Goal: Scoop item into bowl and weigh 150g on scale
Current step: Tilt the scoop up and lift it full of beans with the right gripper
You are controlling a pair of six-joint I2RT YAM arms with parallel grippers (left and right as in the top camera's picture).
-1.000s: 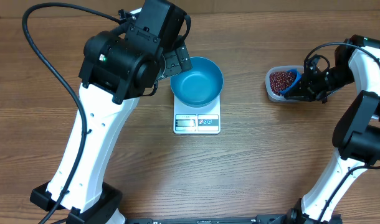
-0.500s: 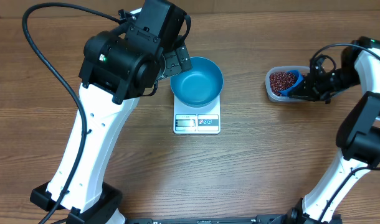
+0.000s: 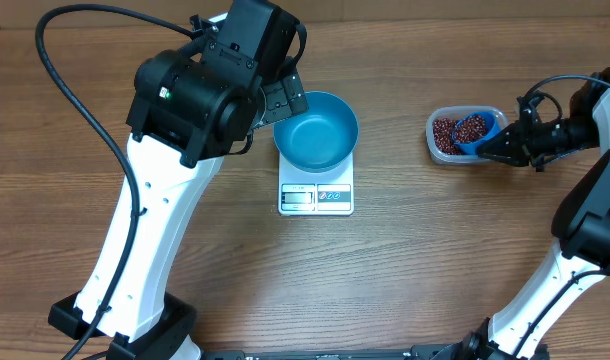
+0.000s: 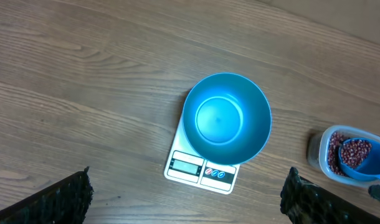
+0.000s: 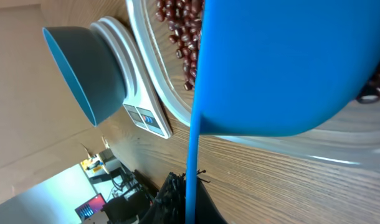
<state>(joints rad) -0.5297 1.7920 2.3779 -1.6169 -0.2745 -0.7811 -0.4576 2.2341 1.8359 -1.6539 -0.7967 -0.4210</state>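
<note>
Brown wood-grain table (image 3: 435,270), evenly lit, with faint soft shadows.

**Left arm** (image 3: 150,240): white link rising from base at lower left of overhead frame to black elbow and wrist block, upper left of centre.

**Left gripper** (image 4: 187,200): pointing down, jaws spread wide, holding nothing (only dark fingertips (image 4: 65,199) visible, at lower corners of wrist view).

**Right arm** (image 3: 585,210): white links along right edge of overhead frame, bent over, black wrist reaching leftward at upper right.

**Right gripper** (image 3: 503,148): slanting down, jaws closed tight on handle of blue scoop (image 5: 283,62).
</note>
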